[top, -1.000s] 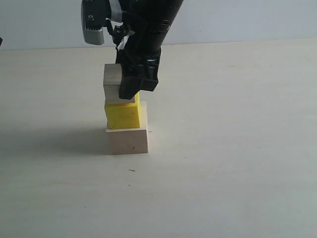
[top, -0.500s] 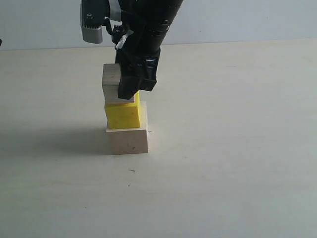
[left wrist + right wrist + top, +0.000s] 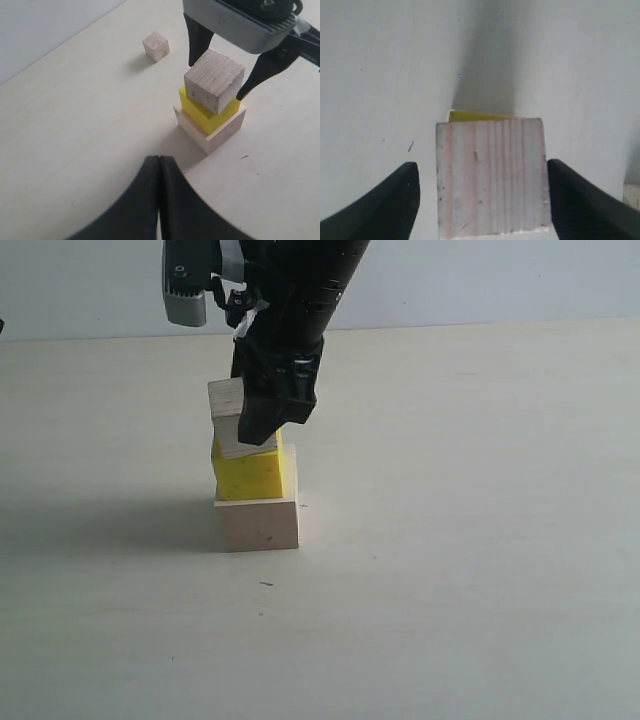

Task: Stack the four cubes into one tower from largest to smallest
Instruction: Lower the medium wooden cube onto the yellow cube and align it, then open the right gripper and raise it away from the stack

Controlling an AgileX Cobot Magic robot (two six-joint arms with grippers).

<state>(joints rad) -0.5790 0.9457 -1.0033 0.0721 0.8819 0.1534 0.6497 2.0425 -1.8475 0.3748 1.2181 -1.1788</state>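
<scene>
Change over the last second: the medium wooden cube (image 3: 228, 422) is now seen a little lower in the exterior view, resting on the yellow cube (image 3: 247, 475) and turned slightly askew to it. The right gripper (image 3: 255, 425) is found at much the same place around it. The yellow cube is carried by the large wooden cube (image 3: 258, 525); both are unmoved

Surface: a pale matt table (image 3: 480, 540), bounded behind by a plain light wall (image 3: 500, 280). A soft shadow is cast to the left of the stack

Right wrist view: the right gripper's fingers are shown spread, with table visible between one finger and the medium wooden cube

Left wrist view: a small wooden cube (image 3: 156, 46) is recorded alone on the table, well apart from the stack. The left gripper (image 3: 159, 165) is seen pressed together, nothing held, clear of the stack
</scene>
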